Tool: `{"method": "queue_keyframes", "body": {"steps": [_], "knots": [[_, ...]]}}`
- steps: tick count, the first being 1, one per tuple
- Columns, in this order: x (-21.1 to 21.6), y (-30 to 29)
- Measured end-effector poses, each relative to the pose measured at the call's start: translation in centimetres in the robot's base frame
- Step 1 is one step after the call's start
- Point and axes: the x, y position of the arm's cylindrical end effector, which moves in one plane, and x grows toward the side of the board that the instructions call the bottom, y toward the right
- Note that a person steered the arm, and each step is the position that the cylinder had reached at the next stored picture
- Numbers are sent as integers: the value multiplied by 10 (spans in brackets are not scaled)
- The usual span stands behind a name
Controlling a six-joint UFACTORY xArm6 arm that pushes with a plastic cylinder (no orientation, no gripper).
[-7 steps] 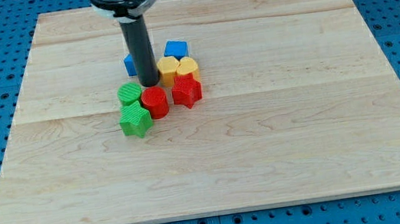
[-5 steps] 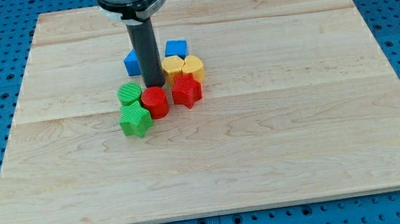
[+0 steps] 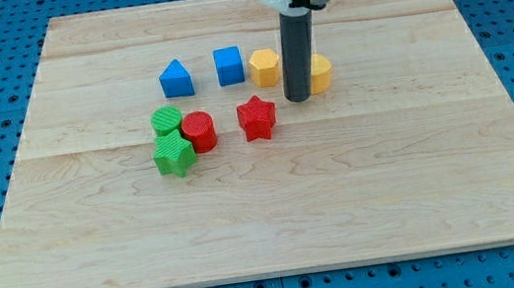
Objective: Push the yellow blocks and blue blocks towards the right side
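Tip (image 3: 298,98) between yellow blocks (image 3: 265,67), mid-board.

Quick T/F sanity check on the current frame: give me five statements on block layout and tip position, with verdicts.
1. My tip sits between the two yellow blocks. True: one yellow block is at its left, the other yellow block at its right.
2. The red star touches the red cylinder. False: bare board separates them.
3. The blue cube lies right of the blue triangular block. True.
4. The two green blocks sit at the view's right edge. False: the upper green block and lower green block sit left of centre, beside the red cylinder.
5. My tip touches a blue block. False: both are well to its left.
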Motion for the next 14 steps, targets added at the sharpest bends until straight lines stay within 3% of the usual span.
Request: {"method": "queue_keyframes", "body": {"steps": [1, 2, 4, 6, 8, 9, 11, 12, 13, 14], "knots": [[-6, 48], [-27, 40], [-56, -62], [-27, -61], [-44, -188], [-69, -166], [-90, -60], [-90, -68], [-66, -118], [-113, -171]]}}
